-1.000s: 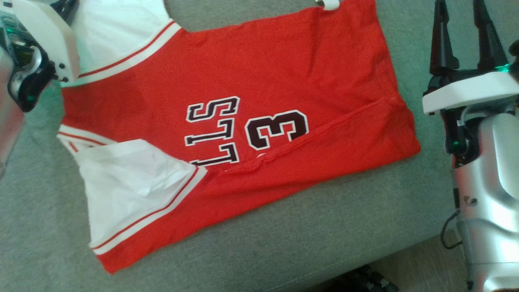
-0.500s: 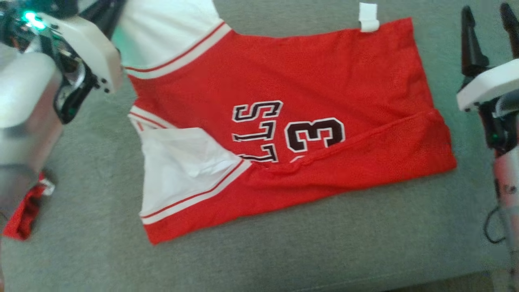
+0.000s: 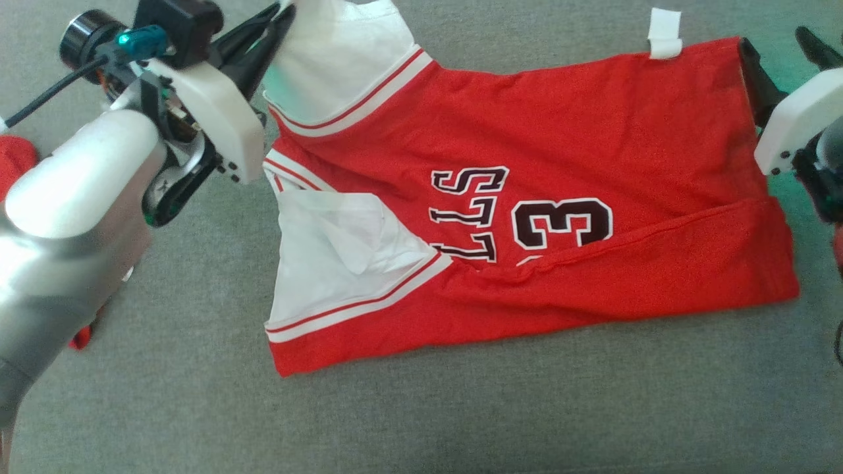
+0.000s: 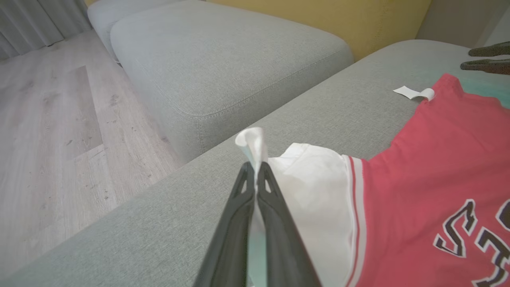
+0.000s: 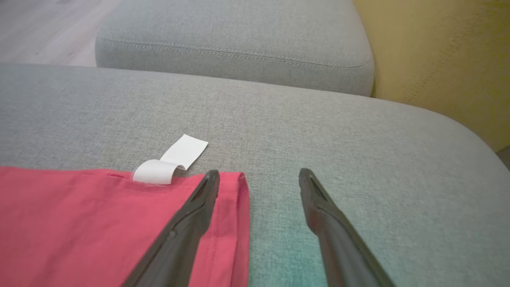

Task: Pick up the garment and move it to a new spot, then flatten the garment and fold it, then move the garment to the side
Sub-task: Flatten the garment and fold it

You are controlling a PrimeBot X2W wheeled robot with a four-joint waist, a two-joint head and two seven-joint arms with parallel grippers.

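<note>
Cam shift; L end effector [image 3: 284, 14] tip pinching jersey [image 3: 560, 125], R end effector [image 3: 772, 36] cropped.

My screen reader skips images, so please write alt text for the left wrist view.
The left claw, shut, pinches the white sleeve of a red jersey lying on a grey sofa. A white tag sticks out at the jersey's far edge, and wooden floor shows beyond the sofa.

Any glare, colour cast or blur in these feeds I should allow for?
Head view: slightly soft, green glow on the sofa by the right hand. Left wrist view: jersey looks washed pink, green tint under the left hand. Right wrist view: green patch between the fingers; no glare.
</note>
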